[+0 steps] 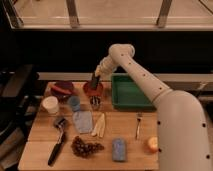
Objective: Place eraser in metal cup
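Note:
My gripper (96, 80) hangs at the end of the white arm, at the back of the table, above the orange-red bowl (93, 89). A dark oblong shape shows at its tip; I cannot tell whether it is the eraser or part of the gripper. No eraser lies apart on the table. The small shiny metal cup (95, 103) stands upright just in front of the bowl, below and a little nearer than the gripper.
A green tray (129, 93) sits right of the bowl. On the wooden table (40, 150) are a dark red bowl (62, 88), white cup (50, 105), light-blue cup (74, 103), grey-blue cloth (82, 121), black-handled tool (56, 146), grapes (86, 147), blue sponge (118, 149), fork (138, 125) and orange (151, 145).

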Robot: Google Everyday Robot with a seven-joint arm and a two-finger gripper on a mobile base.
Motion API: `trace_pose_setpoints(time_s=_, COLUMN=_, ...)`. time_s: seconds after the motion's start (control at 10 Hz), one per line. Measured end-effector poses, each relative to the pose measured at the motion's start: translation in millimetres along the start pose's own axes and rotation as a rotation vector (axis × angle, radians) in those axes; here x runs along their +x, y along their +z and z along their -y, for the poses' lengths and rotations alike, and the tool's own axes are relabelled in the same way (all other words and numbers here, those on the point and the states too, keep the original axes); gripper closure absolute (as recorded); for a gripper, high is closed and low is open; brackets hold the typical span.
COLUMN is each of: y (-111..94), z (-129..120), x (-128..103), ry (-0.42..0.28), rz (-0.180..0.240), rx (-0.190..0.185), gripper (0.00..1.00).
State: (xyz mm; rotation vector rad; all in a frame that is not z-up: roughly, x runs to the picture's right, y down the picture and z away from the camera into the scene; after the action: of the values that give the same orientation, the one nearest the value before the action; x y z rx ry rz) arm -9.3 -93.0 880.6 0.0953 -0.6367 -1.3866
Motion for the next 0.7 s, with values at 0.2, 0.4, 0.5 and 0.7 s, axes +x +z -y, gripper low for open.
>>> trace_pose_setpoints(time_s=0.2, y=-18, z=0, x=-17, ry=0.012, rz=0.007, rx=0.006, gripper=1.00)
trace_pose_setpoints(time_s=0.4, y=-30, z=3, x=-43, ry=0.017, rz=0.026, rx=0.005, gripper=1.00)
trace_pose_setpoints(time_s=0.5, y=-31, z=4, x=-50, ry=0.022, rz=0.031, rx=0.008, gripper=1.00)
trace_pose_setpoints(time_s=0.7, y=-31, z=2, x=-62, ry=0.042, rz=0.015, rx=0.035, gripper=1.00)
